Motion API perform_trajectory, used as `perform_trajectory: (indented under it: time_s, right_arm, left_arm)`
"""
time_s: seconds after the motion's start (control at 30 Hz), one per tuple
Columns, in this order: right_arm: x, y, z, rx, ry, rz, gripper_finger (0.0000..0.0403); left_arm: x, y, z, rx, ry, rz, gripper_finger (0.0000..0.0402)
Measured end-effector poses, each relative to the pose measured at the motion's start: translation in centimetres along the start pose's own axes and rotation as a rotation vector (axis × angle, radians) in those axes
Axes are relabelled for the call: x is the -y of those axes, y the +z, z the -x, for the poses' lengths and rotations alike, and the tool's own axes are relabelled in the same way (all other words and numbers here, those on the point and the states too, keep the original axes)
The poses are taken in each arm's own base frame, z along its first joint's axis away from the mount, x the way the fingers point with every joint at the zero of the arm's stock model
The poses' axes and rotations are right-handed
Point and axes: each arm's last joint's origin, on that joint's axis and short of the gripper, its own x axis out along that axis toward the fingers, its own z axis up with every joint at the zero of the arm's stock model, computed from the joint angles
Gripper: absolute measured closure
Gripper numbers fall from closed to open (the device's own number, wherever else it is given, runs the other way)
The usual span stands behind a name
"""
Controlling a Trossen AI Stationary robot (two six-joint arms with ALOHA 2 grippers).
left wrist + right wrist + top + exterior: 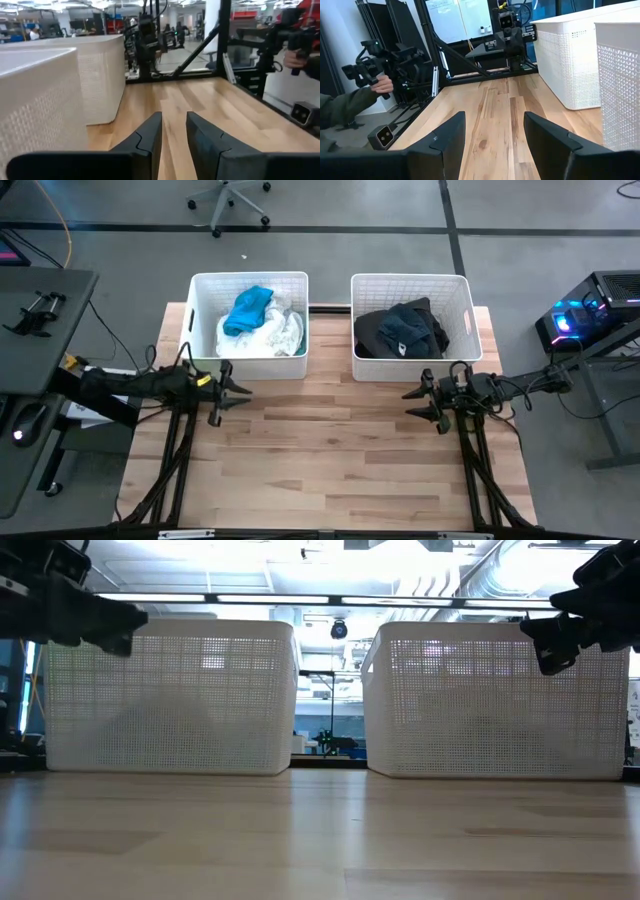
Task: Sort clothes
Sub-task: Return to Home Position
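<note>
The clothes lie in two white plastic baskets at the table's far edge. The left basket (200,330) holds a bright blue garment (248,310) on top of white and pale ones (275,335). The right basket (462,320) holds dark garments (400,330), black and navy. My left gripper (243,390) hovers just in front of the left basket, empty, with a narrow gap between its fingers (174,117). My right gripper (410,402) hovers in front of the right basket, open wider and empty (495,117). No garment lies on the table.
The wooden tabletop (330,460) stretches bare between the arms and toward the near edge. Both basket walls (170,695) (495,700) stand upright at the far side. A person's hand (382,85) holds a control handle beyond the table's near edge.
</note>
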Motion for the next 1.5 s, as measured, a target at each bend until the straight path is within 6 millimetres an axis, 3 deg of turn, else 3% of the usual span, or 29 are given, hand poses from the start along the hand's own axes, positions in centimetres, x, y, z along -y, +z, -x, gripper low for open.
perform_trajectory:
  time_s: [1.5]
  right_arm:
    - [0.01, -0.01, -0.01, -0.007, -0.003, -0.007, 0.0215]
  left_arm:
    - [-0.26, -0.26, -0.25, -0.035, 0.060, 0.052, 0.0330]
